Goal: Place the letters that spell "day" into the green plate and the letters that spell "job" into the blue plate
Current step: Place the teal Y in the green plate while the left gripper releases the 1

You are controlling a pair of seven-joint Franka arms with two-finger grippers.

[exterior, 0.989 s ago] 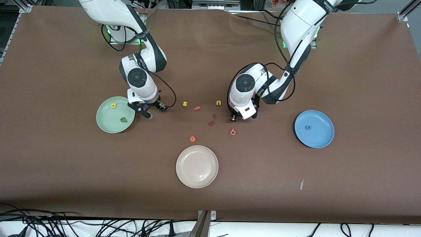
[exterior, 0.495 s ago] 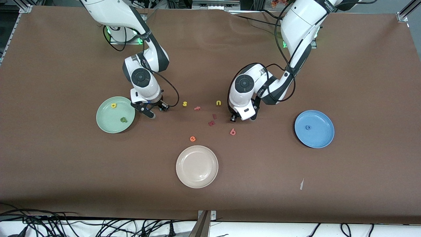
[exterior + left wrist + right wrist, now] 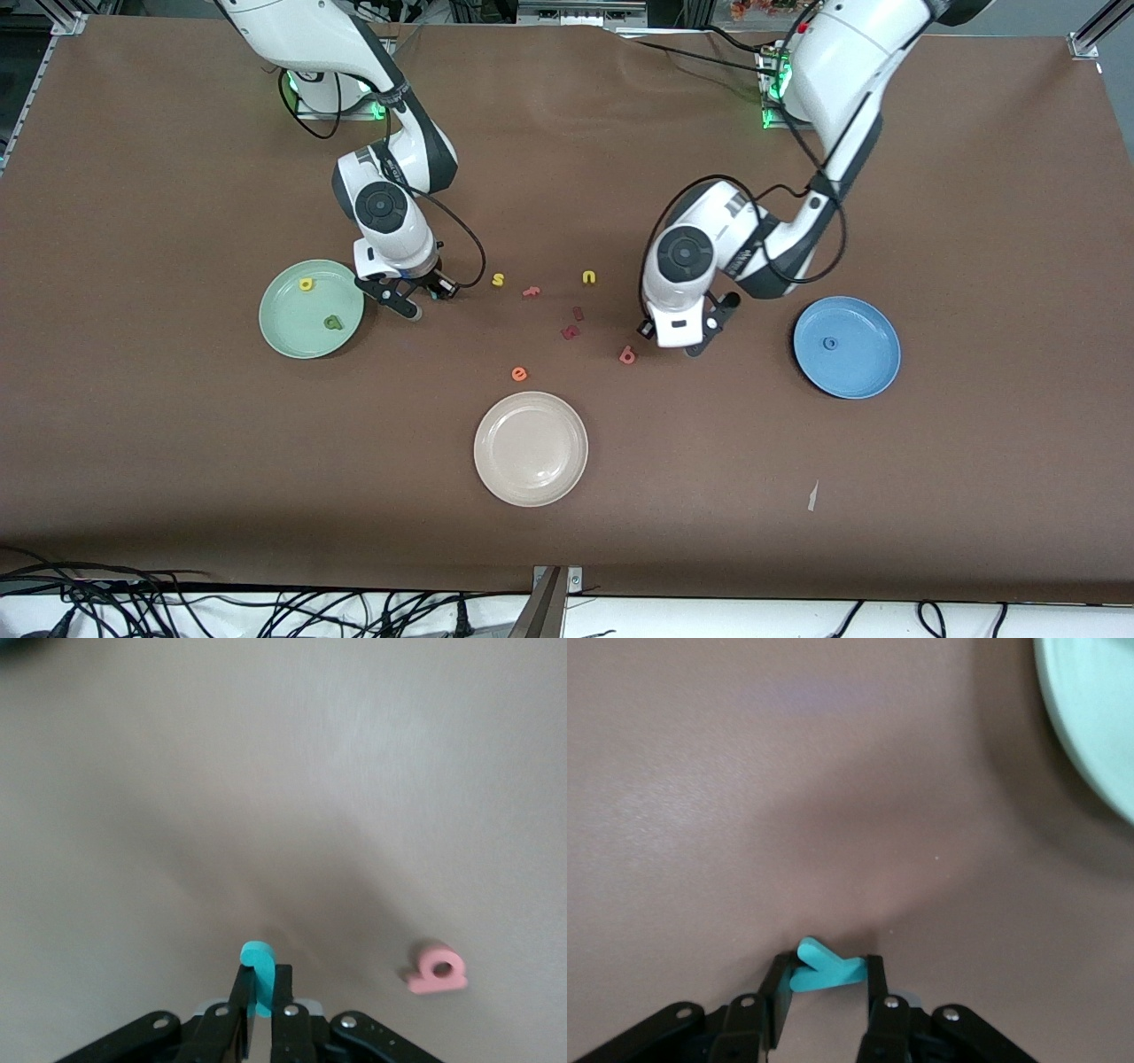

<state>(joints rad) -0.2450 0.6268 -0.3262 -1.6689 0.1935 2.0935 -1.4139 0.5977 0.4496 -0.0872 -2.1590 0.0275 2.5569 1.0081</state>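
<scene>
- Pinkish "b" [image 3: 627, 355] lies on the bench.
- Left claw [image 3: 257, 1010], over the bench beside it, is clamped on the teal "j" [image 3: 259, 964].
- Right claw [image 3: 826, 992], beside the green plate [image 3: 288, 332], pinches the teal "y" [image 3: 824, 973].
- Blue plate [image 3: 864, 372] holds the "o" [image 3: 830, 343].

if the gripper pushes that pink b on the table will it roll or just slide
Probably slide: the pink b lies flat on the brown table, so rolling seems unlikely. It looks tiny beside the blue plate, likely light, and could skid easily. It looks foam-like, so it may squash slightly rather than crack.
</scene>
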